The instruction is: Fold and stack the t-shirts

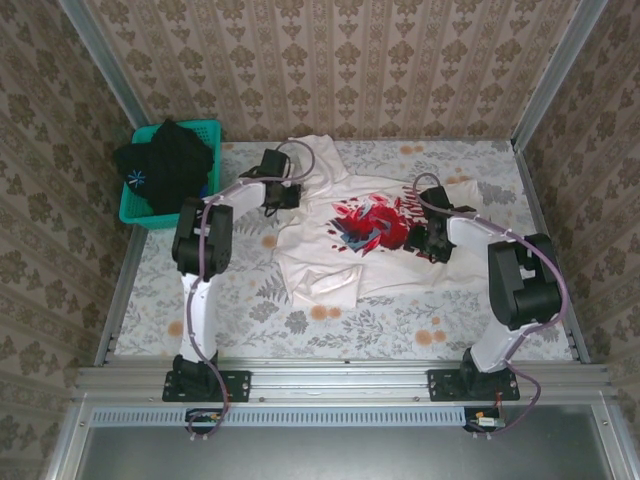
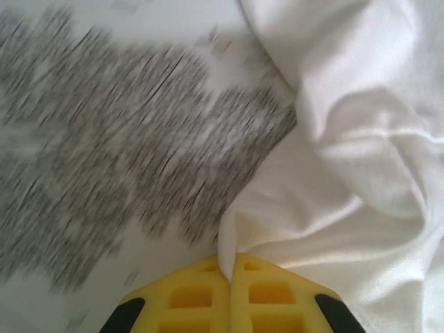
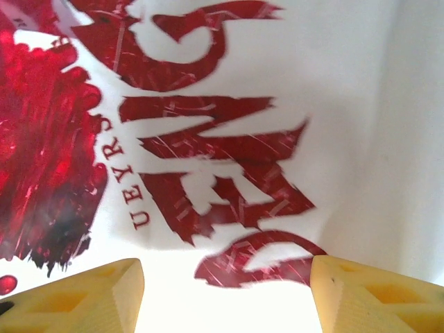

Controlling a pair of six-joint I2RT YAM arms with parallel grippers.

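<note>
A white t-shirt (image 1: pixel 330 265) with a red-and-black chest graphic (image 1: pixel 368 225) lies rumpled, face up, in the middle of the table. At the shirt's far left edge my left gripper (image 1: pixel 283 194) has its yellow fingers (image 2: pixel 194 295) pressed together on a pinch of white cloth (image 2: pixel 232 243). My right gripper (image 1: pixel 426 240) is low over the shirt's right side, beside the graphic. Its fingers (image 3: pixel 83 298) stand wide apart over the red lettering (image 3: pixel 222 173), with nothing between them.
A teal mesh basket (image 1: pixel 133 213) at the back left holds a heap of dark clothing (image 1: pixel 165 160). The floral tablecloth (image 1: pixel 400 325) lies bare in front of the shirt. Patterned walls close in the table on three sides.
</note>
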